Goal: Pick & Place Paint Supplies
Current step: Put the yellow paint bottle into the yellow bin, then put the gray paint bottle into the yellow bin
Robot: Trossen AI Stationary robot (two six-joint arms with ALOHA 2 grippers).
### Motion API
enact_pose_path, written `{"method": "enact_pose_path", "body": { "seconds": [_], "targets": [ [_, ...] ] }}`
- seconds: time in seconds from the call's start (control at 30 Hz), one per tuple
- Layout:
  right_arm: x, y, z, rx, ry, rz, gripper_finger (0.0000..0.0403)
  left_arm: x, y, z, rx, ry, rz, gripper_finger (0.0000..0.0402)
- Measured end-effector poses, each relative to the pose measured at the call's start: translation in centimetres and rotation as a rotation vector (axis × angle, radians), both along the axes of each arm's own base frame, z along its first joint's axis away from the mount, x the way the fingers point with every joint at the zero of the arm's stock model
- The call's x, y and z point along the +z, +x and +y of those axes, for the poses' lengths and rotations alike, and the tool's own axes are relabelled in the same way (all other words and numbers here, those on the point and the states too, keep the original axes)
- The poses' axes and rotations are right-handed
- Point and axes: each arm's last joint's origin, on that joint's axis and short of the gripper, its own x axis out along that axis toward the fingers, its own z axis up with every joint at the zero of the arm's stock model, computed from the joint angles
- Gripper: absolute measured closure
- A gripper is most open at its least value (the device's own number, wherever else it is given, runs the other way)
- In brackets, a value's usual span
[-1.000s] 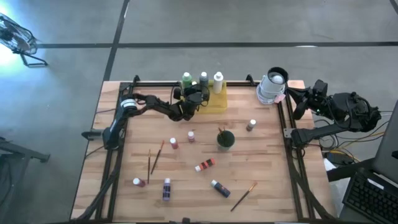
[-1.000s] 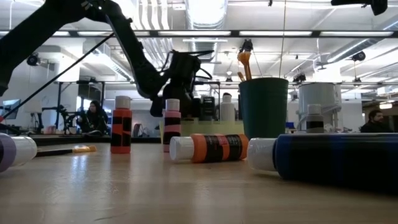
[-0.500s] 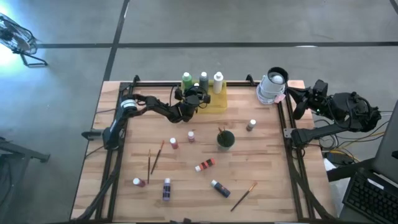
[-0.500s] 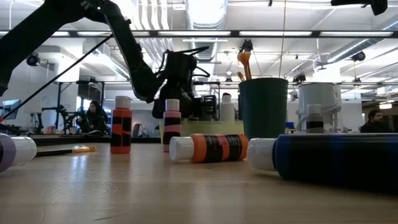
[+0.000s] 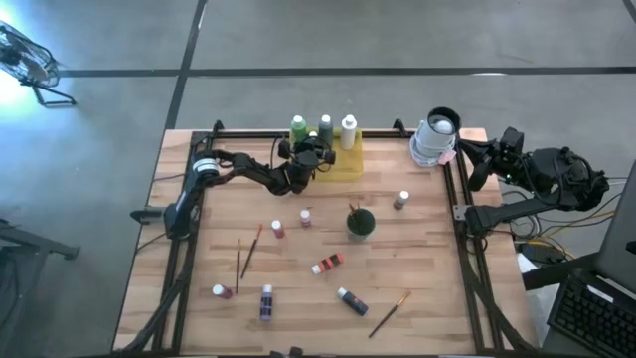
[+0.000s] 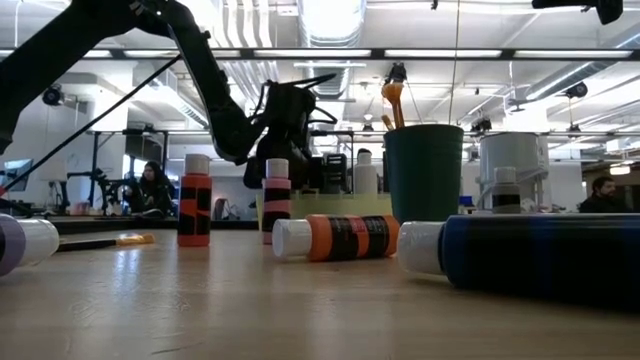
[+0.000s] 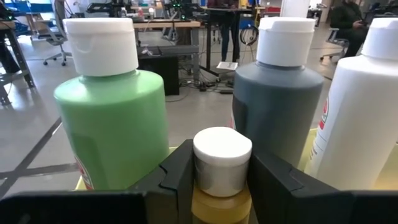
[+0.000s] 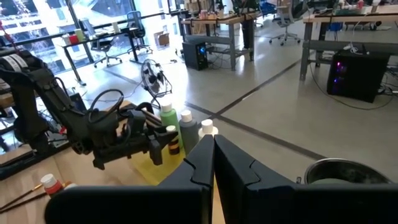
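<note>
**Left gripper clamps a small bottle at the tray**

Left gripper [image 7: 221, 180] is partly closed around a white-capped small bottle [image 7: 222, 163], whose lower body the fingers [image 7: 180, 177] hide. It hangs at the yellow tray [image 5: 348, 162], before the green bottle [image 7: 112, 118], dark bottle [image 7: 277, 106] and frame-cut white bottle [image 7: 360, 118]. Right gripper [image 8: 213, 163], fully closed and empty, waits over the table's [image 5: 298, 288] right edge.

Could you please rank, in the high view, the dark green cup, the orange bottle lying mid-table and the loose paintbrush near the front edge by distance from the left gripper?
From the left gripper, shut on a small white-capped bottle at the yellow tray:
1. Dark green cup, nearest, mid-table towards the right.
2. Orange bottle, lying further forward.
3. Paintbrush, farthest, front right.
</note>
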Motion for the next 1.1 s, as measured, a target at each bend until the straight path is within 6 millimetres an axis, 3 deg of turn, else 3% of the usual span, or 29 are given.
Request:
{"method": "enact_pose_path", "body": {
  "seconds": [0.3, 1.1],
  "targets": [
    [0.0, 0.0, 0.0, 0.002, 0.001, 0.0, 0.0394, -0.07, -0.19, 0.42, 0.012, -0.014, -0.032, 0.022],
    [0.0, 0.02, 0.01, 0.005, 0.002, 0.0, 0.0394, -0.07, -0.2, 0.46, 0.008, -0.015, -0.034, 0.0216]
  ]
}}
